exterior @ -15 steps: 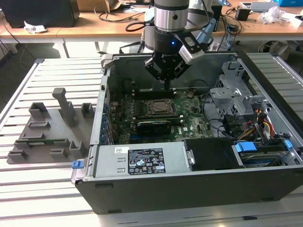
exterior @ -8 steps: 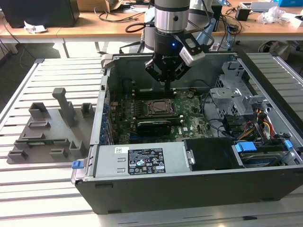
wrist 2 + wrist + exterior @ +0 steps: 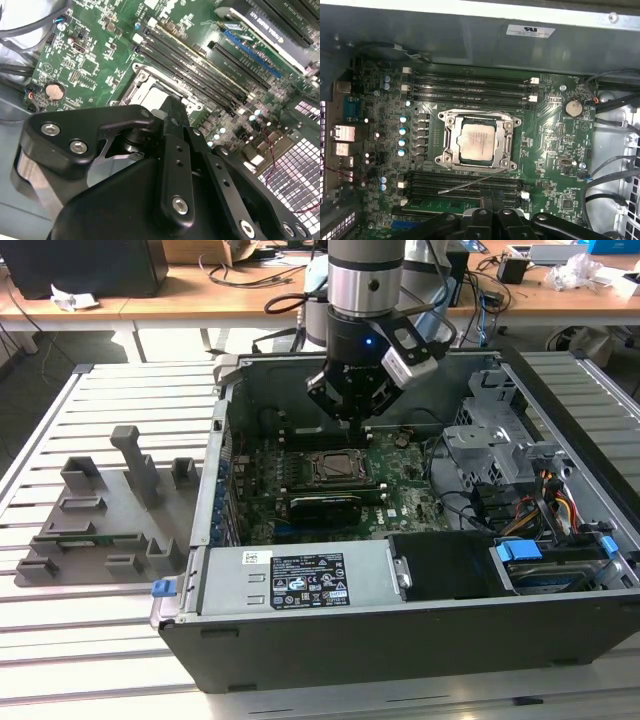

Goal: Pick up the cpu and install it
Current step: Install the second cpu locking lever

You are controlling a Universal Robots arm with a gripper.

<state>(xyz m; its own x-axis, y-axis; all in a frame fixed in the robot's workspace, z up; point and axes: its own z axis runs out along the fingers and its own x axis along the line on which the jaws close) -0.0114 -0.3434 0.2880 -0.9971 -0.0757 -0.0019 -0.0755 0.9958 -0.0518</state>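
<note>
While the grey plastic holder tray (image 3: 100, 525) sits on the slatted table (image 3: 60, 660) at the exterior view's left, the open computer case (image 3: 400, 640) takes up the middle and right, with the arm's gripper (image 3: 352, 418) hanging just above the motherboard (image 3: 410, 502) inside it. Its fingers are pressed together, and nothing visibly sits between them. In the first wrist view, the cpu (image 3: 477, 141) lies flat inside the metal socket frame (image 3: 445, 145), between two banks of memory slots (image 3: 470, 82), with a thin retention lever (image 3: 465, 184) angled loose beside it (so it looks seated but not clamped). The chip is probably light, rigid and smooth-topped, with delicate contacts underneath; any hold belongs on its opposite outer edges, kept level, never on its underside.
</note>
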